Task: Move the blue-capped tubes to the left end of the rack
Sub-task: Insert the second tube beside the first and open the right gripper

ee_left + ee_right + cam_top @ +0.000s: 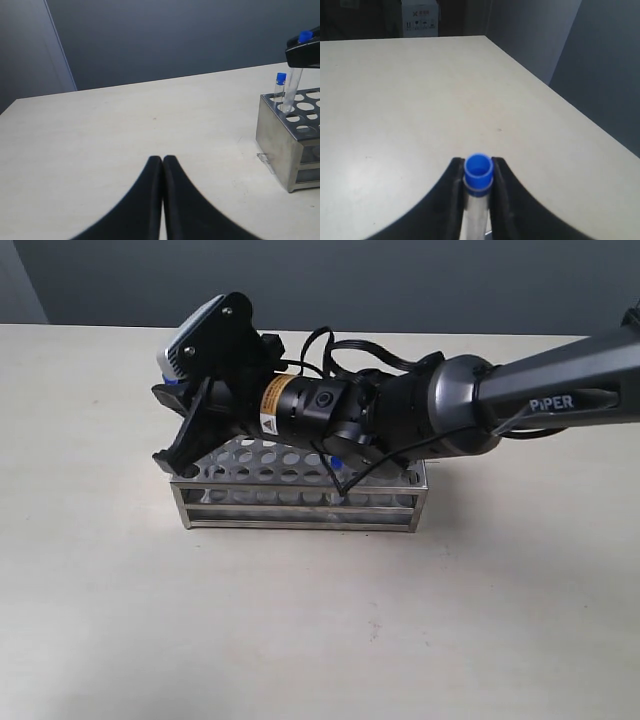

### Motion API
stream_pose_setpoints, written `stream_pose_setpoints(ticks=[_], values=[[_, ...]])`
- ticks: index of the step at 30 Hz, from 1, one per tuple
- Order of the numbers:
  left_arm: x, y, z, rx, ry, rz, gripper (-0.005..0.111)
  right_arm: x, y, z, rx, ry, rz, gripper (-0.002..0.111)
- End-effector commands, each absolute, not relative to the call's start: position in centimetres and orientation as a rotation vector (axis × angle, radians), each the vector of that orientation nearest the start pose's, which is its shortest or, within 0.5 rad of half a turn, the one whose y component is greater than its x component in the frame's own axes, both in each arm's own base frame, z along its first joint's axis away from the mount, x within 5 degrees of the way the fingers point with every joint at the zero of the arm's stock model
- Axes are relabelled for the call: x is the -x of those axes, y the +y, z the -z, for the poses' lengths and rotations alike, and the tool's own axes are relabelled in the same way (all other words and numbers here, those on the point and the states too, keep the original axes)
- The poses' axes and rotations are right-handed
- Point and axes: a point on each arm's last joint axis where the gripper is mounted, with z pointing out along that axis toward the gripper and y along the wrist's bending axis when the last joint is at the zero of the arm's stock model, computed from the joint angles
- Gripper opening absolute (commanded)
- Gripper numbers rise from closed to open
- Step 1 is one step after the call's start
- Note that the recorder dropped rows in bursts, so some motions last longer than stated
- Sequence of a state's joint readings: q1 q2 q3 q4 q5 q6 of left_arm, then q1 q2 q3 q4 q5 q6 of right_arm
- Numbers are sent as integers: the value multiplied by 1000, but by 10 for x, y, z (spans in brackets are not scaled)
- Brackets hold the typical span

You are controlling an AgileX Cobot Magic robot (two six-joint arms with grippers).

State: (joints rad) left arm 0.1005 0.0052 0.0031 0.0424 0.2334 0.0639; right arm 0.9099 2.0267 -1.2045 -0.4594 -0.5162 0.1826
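The steel rack [300, 502] stands mid-table, and my right arm reaches across above it to its left end. My right gripper [172, 400] [479, 172] is shut on a blue-capped tube [479, 172] just below its cap. In the left wrist view this held tube [295, 82] hangs tilted with its lower end at a hole in the rack's [282, 145] end row. A second blue-capped tube [280, 85] stands in that same end. Another blue cap [335, 462] shows under the arm, farther right. My left gripper [162, 160] is shut and empty, low over bare table away from the rack.
The pale table [320, 640] spreads around the rack, with a grey wall [400, 280] behind it. The right arm's body [420, 415] hides part of the rack's top plate. Boxes [420, 20] stand beyond the table's far edge in the right wrist view.
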Motion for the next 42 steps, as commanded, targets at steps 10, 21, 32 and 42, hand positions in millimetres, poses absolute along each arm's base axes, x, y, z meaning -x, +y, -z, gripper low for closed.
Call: stream_pose_setpoints(ticks=[10, 21, 32, 42], values=[[-55, 6, -192, -1, 1717, -159, 1, -268, 369, -168, 1160, 1569, -619, 0], [-55, 6, -192, -1, 1717, -159, 1, -269, 363, -177, 1180, 1644, -545, 0], [-55, 6, -192, -1, 1717, -159, 1, -270, 368, -157, 1165, 1634, -594, 21], [-55, 6, -192, -1, 1717, -159, 1, -266, 361, -206, 1120, 1564, -590, 27]])
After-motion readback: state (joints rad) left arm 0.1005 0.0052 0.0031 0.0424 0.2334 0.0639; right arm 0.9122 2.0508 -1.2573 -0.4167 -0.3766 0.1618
